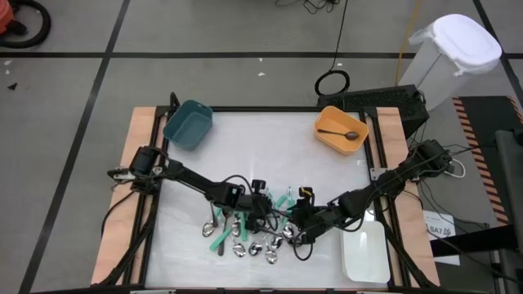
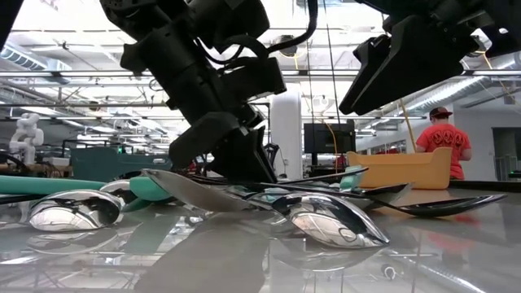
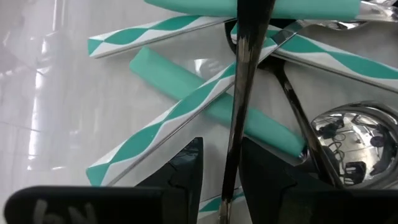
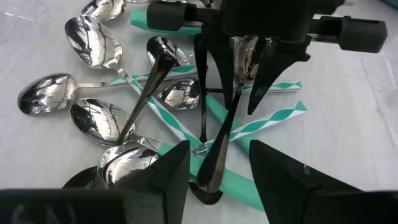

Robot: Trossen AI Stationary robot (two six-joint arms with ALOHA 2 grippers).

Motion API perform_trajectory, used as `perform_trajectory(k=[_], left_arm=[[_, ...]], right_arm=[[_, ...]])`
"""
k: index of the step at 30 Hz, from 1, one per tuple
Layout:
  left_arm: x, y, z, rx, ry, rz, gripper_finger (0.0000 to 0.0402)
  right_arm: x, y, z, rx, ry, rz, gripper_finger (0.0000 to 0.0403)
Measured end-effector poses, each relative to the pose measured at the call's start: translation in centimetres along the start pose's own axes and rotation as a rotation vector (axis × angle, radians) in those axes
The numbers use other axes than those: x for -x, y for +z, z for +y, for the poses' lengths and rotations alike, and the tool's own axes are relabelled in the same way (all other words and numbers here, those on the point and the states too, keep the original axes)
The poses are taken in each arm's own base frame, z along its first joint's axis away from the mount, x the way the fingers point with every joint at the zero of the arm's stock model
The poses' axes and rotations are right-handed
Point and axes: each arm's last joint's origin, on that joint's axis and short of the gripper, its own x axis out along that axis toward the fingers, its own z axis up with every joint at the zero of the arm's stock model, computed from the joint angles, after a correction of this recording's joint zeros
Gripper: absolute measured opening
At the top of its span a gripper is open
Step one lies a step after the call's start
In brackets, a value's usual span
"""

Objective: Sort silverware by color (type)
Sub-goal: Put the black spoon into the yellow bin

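Overhead only, spoon in orange bin

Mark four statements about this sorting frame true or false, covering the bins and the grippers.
1. The orange bin holds a dark spoon. True.
2. The teal bin is full of spoons. False: it appears empty.
3. The left gripper is shut on a dark utensil handle. True.
4. The right gripper waits at the white bin. False: it hovers open over the silverware pile.
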Motion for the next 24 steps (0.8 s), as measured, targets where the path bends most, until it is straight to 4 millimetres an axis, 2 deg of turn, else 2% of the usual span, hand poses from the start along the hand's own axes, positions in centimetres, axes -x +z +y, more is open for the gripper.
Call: perform_trajectory(k=[5,11,18,24], left_arm=[[-0.02,-0.05,0.11,-0.001,-0.005,0.004,0.0089],[0.01,-0.13,0.13,-0.002,-0.030,0.012,0.0016],[0.01,-0.13,0.13,-0.023,-0.030,0.012,0.0013],[0.84,0.05,0.48,-0.023,-0.028,0.020,0.0013]], right_arm=[[0.00,0.00,0.00,0.000,0.000,0.000,0.0160],[0.00,0.00,0.00,0.000,0.000,0.000,0.0160],[0.00,0.00,0.00,0.000,0.000,0.000,0.0160],[0.00,0.01,-0.02,0.000,-0.008,-0.002,0.0160]])
